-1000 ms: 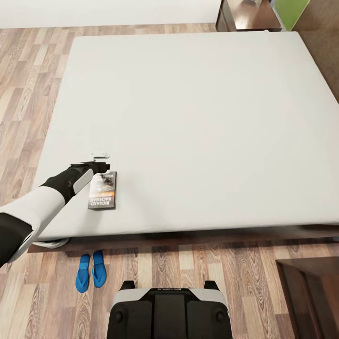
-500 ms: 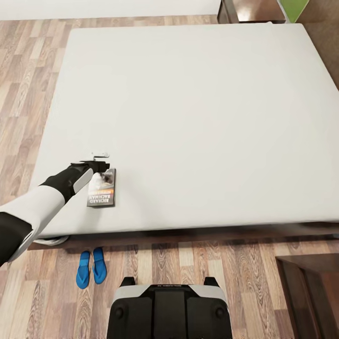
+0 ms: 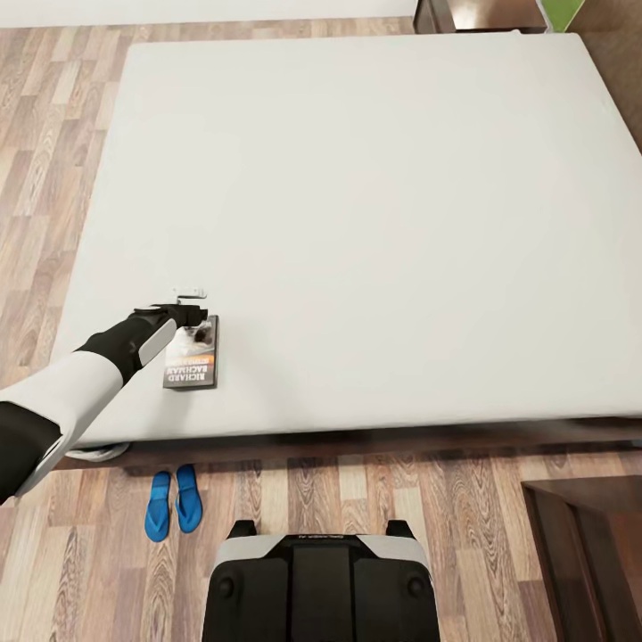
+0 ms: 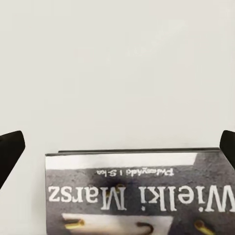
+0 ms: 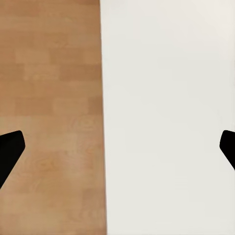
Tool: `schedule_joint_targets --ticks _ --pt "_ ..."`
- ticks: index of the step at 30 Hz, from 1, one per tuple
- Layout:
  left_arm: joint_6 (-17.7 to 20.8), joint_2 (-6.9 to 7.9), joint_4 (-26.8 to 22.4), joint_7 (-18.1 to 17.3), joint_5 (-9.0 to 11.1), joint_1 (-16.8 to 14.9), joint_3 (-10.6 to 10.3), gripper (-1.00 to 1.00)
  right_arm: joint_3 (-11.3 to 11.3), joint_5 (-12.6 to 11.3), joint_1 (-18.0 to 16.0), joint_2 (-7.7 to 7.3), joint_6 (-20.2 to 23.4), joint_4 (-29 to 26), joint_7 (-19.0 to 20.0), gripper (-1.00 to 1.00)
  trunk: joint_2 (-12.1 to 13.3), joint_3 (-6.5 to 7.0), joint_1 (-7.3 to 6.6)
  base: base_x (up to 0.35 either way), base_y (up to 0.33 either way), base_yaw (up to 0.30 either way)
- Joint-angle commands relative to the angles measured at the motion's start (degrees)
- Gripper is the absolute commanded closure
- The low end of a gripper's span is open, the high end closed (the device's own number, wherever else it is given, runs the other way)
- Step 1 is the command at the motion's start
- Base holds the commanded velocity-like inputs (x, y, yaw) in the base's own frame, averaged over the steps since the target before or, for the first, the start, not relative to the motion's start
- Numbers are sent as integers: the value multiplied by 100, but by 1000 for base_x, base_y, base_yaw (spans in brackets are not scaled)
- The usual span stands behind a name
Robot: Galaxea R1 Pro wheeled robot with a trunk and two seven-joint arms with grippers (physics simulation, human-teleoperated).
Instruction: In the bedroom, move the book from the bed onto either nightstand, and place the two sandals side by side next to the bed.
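A: We have the left claw point(image 3: 191, 306) hanging over the far end of the book point(image 3: 192, 352), its fingers spread wide; in the left wrist view the left dark fingertip stands out to the side of the cover point(image 4: 139, 193), clear of it, but the right one overlaps its corner

B: And the book lies flat on the bed point(image 3: 357, 223), in the near left corner, close to the mattress edge that faces us. A thin flat thing like that gives us little to bite on, I judge

A: So we come down square, with the short edge centred between the fingers, and close only when both tips reach below the cover. The mattress looks soft enough to let us press in a little

B: Failing that, we could slide it toward the near edge until it overhangs, and pinch it there

A: The right claw point(image 5: 117, 147) is spread too, holding nothing; its view looks down on a pale face beside wood planks

B: The two sandals point(image 3: 172, 502) lie side by side on the floor point(image 3: 53, 134) just below that same corner, so that half looks settled. We keep the base off them

A: For room, the bed is bare all round the book. A nightstand point(image 3: 477, 13) shows at the far right corner, well apart, so we must drive round, and the plank floor on our left side looks open
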Motion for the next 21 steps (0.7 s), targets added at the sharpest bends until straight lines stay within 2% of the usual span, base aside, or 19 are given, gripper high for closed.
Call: schedule_joint_targets --ticks 1,21 --pt "25 7 -18 46 60 -2 -48 -100 50 -57 0 2 -30 8 -5 -100 -4 -4 1 0 0 0" --pt "23 6 -31 45 50 -2 -48 -100 51 -57 0 -1 -30 8 3 -100 -4 -120 1 0 0 0"
